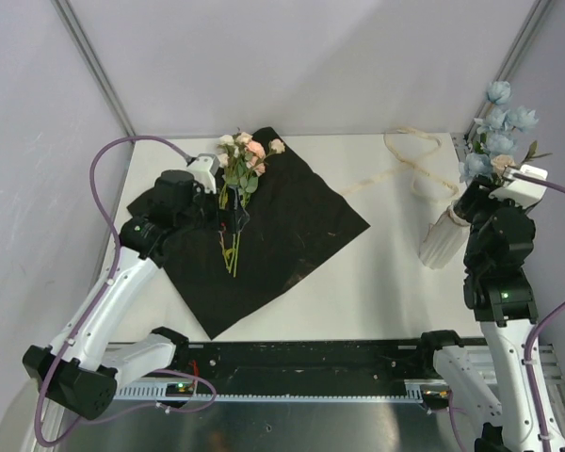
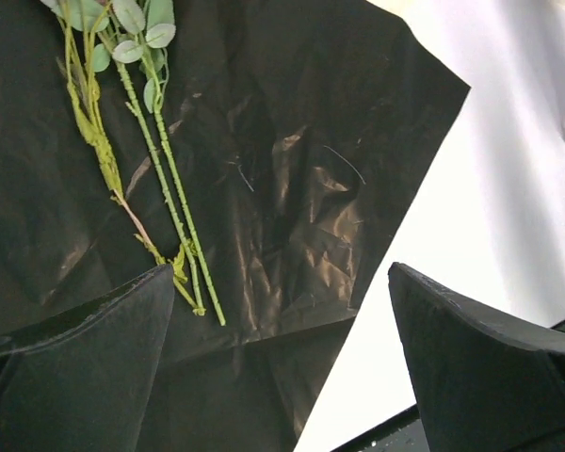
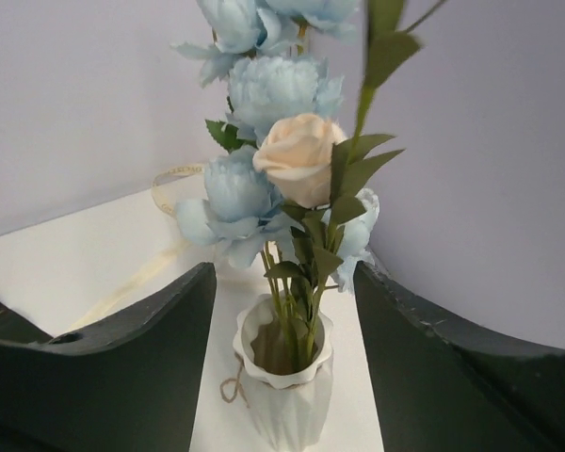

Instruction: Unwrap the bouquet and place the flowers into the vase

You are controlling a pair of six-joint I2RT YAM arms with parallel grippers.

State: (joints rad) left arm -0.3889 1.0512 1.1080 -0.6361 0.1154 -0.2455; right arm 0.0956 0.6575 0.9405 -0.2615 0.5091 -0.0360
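Flowers [image 3: 264, 94] with blue blooms and one peach rose stand in the white ribbed vase [image 3: 287, 395] at the right side of the table [image 1: 386, 282]. The right gripper [image 3: 282, 268] is just before the vase, its fingers apart and holding nothing. Some pink and cream flowers [image 1: 245, 155] lie on the spread black paper [image 1: 301, 226]. The left gripper [image 2: 281, 273] hangs wide open over their green stems [image 2: 174, 198]. A cream ribbon [image 1: 410, 160] lies at the back of the table.

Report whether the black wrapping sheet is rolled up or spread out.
Spread out. The black sheet lies open and flat on the table, creased, with pink and cream flowers lying loose on top.
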